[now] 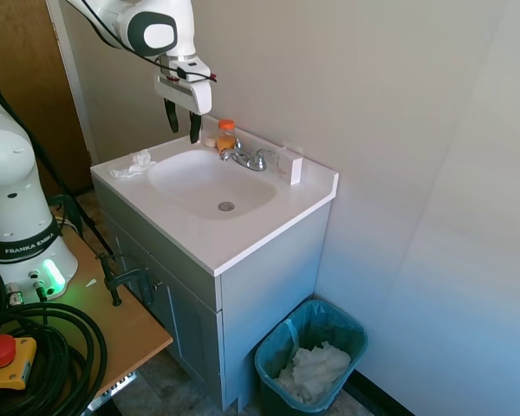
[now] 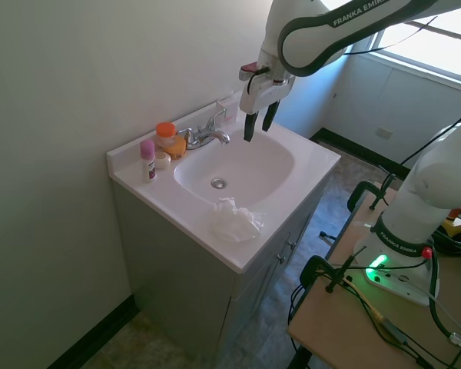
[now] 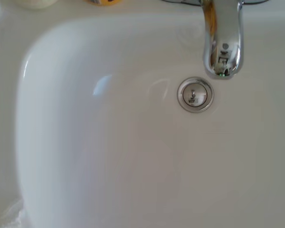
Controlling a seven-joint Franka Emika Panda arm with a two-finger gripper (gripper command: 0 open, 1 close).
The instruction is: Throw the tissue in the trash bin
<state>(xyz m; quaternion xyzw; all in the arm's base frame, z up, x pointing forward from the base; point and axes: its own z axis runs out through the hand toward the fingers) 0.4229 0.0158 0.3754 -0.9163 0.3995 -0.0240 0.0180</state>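
The hand (image 1: pixel 183 126) is seen hovering high over the sink's basin in front of the faucet (image 1: pixel 247 159), fingers apart, nothing held. The tissue (image 1: pixel 133 164) is found on the vanity top at the front corner, beside the basin (image 1: pixel 210 182), no clear long axis. The trash bin (image 1: pixel 310 364) sits on the floor beside the cabinet, approx. opposite end from the tissue; a heap of white paper (image 1: pixel 315 368) is already in it.

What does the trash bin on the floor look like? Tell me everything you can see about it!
The small rectangular dark trash bin stands upright on the floor beside the grey sink cabinet, near the wall. A see-through teal-green plastic bag lines it and folds over its rim. Its top is open, with no lid. Inside lies a heap of crumpled white paper. Nothing else touches it.
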